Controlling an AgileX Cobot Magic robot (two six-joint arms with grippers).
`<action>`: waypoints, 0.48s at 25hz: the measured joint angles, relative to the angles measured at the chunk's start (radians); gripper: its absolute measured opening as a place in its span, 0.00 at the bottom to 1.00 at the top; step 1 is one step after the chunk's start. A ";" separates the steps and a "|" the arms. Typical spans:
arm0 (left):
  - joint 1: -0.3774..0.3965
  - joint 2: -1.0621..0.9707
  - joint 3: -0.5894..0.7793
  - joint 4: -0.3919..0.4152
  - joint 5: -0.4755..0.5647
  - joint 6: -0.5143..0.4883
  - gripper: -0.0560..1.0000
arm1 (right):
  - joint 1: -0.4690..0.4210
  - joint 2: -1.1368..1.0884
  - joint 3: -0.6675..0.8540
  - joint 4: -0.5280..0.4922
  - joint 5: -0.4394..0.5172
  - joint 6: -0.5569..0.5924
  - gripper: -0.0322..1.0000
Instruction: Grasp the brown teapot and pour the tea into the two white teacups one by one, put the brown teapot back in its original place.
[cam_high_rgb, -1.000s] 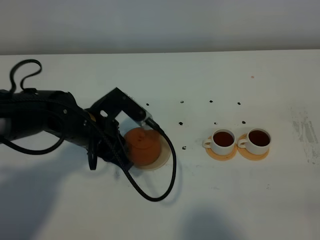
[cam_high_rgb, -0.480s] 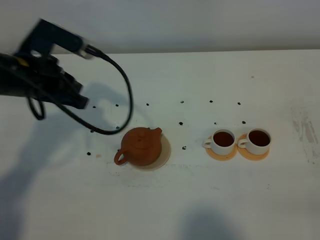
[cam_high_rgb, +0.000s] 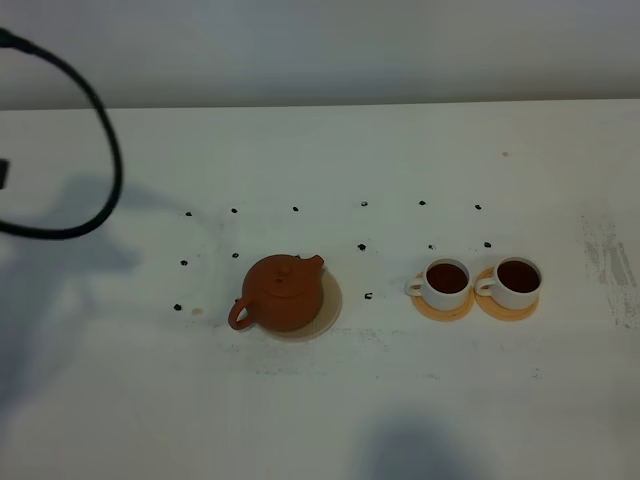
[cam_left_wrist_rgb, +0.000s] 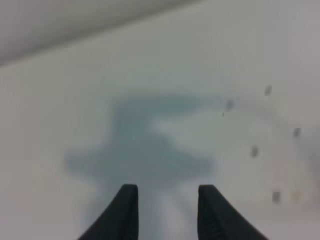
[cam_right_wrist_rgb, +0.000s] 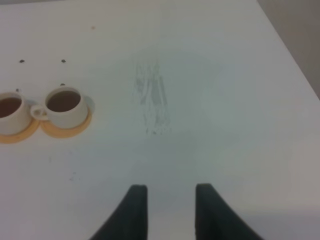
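Left hand (cam_left_wrist_rgb: 167, 192) parted, empty — right hand (cam_right_wrist_rgb: 170, 192) likewise.

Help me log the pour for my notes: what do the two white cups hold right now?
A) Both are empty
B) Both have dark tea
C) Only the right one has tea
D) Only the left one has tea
B: both the left cup and the right cup show dark brown liquid inside, each on its coaster.
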 joint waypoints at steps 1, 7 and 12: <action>0.010 -0.020 0.000 0.022 0.047 -0.021 0.32 | 0.000 0.000 0.000 0.000 0.000 0.000 0.25; 0.049 -0.144 0.000 0.079 0.282 -0.066 0.32 | 0.000 0.000 0.000 0.000 0.000 0.000 0.25; 0.048 -0.219 0.000 0.073 0.339 -0.070 0.32 | 0.000 0.000 0.000 0.000 0.000 0.000 0.25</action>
